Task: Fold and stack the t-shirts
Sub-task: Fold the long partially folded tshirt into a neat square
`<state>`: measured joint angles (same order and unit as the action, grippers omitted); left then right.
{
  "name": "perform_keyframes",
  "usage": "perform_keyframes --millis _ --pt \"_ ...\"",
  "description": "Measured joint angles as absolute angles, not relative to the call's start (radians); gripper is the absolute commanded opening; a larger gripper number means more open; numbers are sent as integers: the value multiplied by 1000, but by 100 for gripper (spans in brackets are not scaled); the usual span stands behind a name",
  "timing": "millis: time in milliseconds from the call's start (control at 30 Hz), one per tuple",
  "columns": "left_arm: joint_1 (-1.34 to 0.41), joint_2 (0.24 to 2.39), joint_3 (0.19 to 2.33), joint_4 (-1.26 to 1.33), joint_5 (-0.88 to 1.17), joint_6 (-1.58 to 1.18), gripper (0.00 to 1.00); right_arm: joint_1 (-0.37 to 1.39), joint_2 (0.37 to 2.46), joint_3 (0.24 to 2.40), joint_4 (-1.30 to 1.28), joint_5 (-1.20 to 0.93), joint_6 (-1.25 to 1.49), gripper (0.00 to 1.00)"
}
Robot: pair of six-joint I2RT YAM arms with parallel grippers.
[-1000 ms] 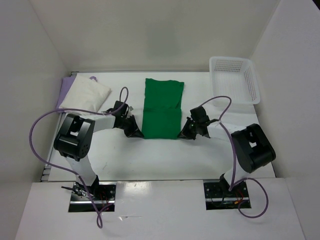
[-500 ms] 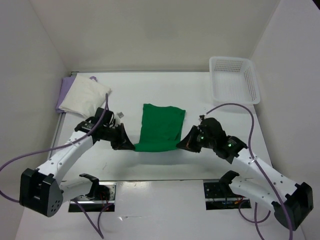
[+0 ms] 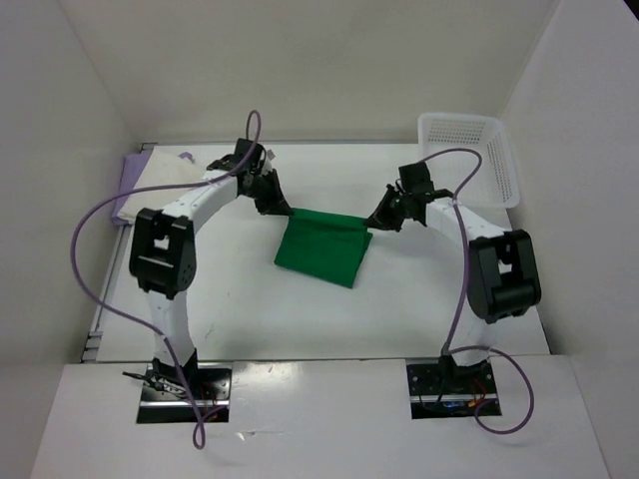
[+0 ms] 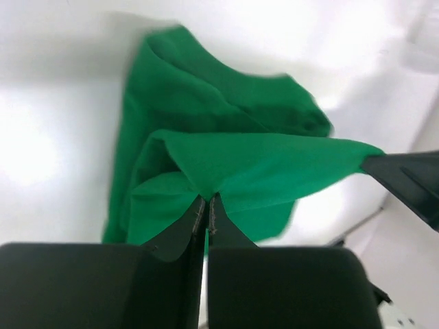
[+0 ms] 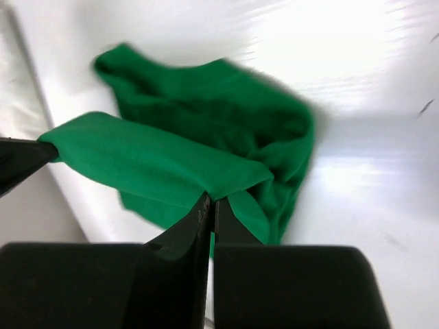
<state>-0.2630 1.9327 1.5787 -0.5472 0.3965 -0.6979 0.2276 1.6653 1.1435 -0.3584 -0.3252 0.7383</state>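
Top view: green shirt [image 3: 319, 251] is doubled over, its upper edge stretched taut between left gripper [image 3: 285, 212] and right gripper [image 3: 374, 225], both clamped on it.

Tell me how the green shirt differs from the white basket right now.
The green shirt is soft cloth; the basket is stiff white mesh. The left gripper and right gripper pinch the shirt's far edge; nothing touches the basket. Both are on the table.
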Motion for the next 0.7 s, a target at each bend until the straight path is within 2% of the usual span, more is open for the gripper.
perform_keyframes --millis 133,200,267,300,333,433,533,633,700 --pt "-270 2102 1679 -549 368 -688 8 204 1766 1161 -352 -314 707 2" --pt "-272 2165 1744 -558 360 -687 16 204 1791 1173 -353 -306 696 6" --pt "-271 2212 1807 -552 352 -686 27 204 1813 1201 -355 -299 686 19" --pt "-268 2220 1820 -546 349 -685 37 203 1824 1217 -355 -295 683 24" --pt "-264 2222 1824 -540 347 -686 40 203 1831 1233 -356 -289 678 33" --pt "-246 2203 1815 -516 344 -693 44 200 1833 1266 -359 -274 666 41" --pt "-234 2112 1729 -469 344 -704 44 206 1808 1276 -368 -252 657 42" --pt "-231 1934 1542 -417 347 -708 41 220 1749 1270 -381 -226 656 42" --pt "-245 1840 1430 -363 356 -708 41 247 1703 1260 -375 -216 656 31"
